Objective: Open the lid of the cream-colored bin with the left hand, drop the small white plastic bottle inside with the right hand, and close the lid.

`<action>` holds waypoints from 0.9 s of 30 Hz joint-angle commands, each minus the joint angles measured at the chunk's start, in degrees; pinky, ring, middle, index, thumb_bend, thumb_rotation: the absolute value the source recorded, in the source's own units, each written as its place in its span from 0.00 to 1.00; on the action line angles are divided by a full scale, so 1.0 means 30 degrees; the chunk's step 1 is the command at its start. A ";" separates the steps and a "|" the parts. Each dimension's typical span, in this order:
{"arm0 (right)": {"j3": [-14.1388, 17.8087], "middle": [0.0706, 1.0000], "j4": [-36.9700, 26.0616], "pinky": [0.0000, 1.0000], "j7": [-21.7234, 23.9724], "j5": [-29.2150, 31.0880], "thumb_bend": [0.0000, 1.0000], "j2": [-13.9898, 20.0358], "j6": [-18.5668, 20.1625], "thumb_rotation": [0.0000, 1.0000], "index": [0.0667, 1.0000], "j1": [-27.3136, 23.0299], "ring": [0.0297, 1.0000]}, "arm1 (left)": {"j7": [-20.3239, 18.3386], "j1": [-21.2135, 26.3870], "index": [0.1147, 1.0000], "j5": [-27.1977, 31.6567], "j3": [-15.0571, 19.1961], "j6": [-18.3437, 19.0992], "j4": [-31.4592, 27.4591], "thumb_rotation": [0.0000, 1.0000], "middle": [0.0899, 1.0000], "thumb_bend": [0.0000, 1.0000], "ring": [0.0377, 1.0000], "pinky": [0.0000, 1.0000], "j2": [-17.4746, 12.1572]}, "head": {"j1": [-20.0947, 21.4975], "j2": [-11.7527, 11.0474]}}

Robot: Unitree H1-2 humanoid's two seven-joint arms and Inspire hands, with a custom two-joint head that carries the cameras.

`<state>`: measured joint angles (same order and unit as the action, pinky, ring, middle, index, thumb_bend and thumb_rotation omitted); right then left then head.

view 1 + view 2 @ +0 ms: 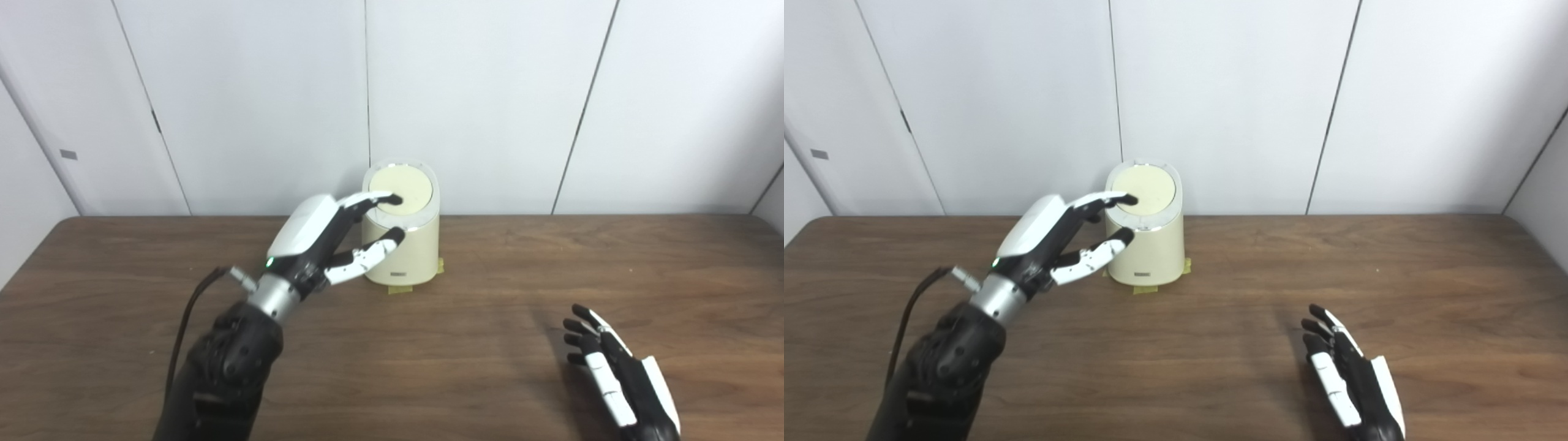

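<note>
The cream-colored bin stands at the back middle of the table, its round lid lying flat and shut. My left hand is at the bin's left side, open, with its upper fingers held out over the lid and the thumb in the air in front of the bin. My right hand lies low at the front right of the table, fingers apart and holding nothing. No small white plastic bottle shows in either view.
The brown wooden table runs across the whole width. Bits of yellow tape mark the bin's base. White wall panels rise right behind the bin.
</note>
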<state>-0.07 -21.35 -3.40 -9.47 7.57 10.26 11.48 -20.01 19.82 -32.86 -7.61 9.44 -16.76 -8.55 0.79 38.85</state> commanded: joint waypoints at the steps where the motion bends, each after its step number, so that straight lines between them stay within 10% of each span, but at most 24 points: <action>1: 0.0327 0.83 -0.0993 0.76 0.0120 0.0753 0.58 -0.0490 -0.0197 0.91 0.87 -0.0549 0.83 | 0.0825 0.0118 0.83 0.0999 0.0477 0.0315 -0.1105 0.74 0.86 0.43 0.85 0.77 0.0418 | 0.0052 0.0076; 27: 0.0060 0.93 -0.1599 0.88 0.0730 0.2540 0.55 -0.0564 0.0590 0.92 0.93 -0.2079 0.92 | 0.4457 -0.8237 0.90 0.6451 0.2972 0.0820 -0.2810 0.88 0.89 0.39 0.90 0.88 0.2260 | -0.0151 0.0377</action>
<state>-0.20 -25.00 -1.27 -1.99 6.99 13.19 6.98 -7.71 -3.55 -14.21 1.21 14.40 -24.67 -1.45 0.27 39.90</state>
